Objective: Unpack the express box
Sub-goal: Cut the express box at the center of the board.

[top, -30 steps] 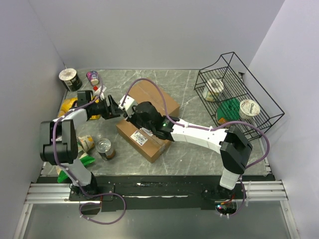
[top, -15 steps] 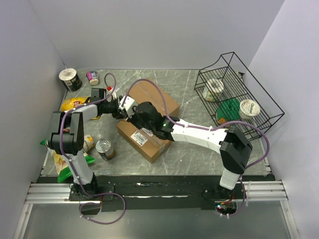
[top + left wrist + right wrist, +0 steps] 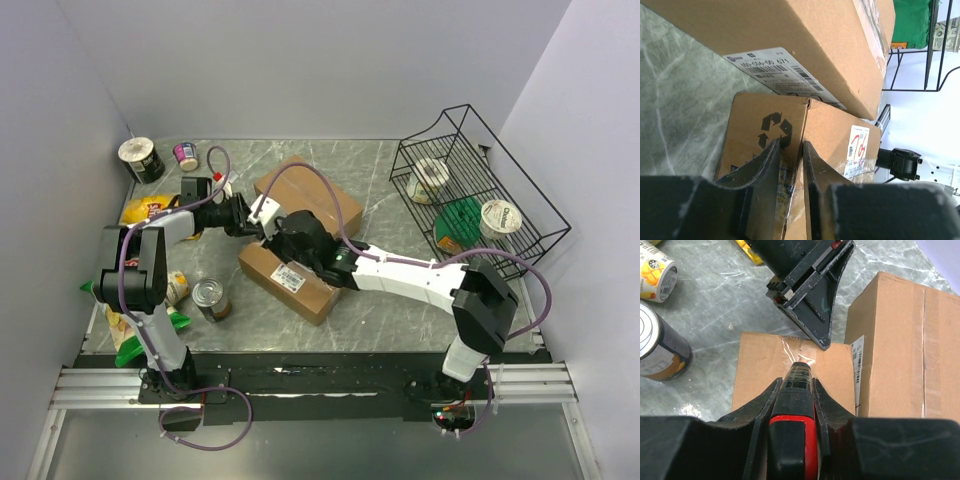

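Observation:
The express box (image 3: 300, 285), a small taped cardboard box with a white label, lies in front of a larger cardboard box (image 3: 315, 190). My right gripper (image 3: 797, 382) is shut on a red and black box cutter (image 3: 792, 410). The cutter's tip rests on the clear tape along the express box's top (image 3: 760, 370). My left gripper (image 3: 790, 145) is at the box's far left end. Its jaws stand almost together, with the box's corner edge (image 3: 805, 115) running into the narrow gap. From above, the left gripper (image 3: 248, 215) and the right gripper (image 3: 290, 232) meet over that end.
A tin can (image 3: 212, 298) and a fruit cup (image 3: 655, 270) stand left of the box. A yellow bag (image 3: 140, 210), green packets (image 3: 150, 335) and two cups (image 3: 142, 158) fill the left side. A black wire basket (image 3: 545, 235) holding tubs sits at the right.
My left gripper has swung right to the box's end and its jaws have narrowed. The express box and the right arm have shifted slightly toward the front right.

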`<action>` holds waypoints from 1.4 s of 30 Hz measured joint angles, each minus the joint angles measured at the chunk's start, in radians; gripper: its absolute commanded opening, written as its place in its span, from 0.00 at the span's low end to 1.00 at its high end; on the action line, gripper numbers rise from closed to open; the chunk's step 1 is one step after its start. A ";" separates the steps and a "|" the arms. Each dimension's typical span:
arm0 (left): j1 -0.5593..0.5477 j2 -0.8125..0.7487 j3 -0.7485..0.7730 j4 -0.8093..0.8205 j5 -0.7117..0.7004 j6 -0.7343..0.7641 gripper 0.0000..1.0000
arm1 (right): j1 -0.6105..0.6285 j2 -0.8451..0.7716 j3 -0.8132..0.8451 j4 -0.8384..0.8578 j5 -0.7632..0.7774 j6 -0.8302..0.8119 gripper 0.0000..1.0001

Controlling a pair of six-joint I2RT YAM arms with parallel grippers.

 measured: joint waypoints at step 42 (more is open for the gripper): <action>-0.107 -0.062 0.070 -0.152 -0.106 0.229 0.63 | -0.061 -0.307 -0.203 0.044 -0.273 -0.046 0.00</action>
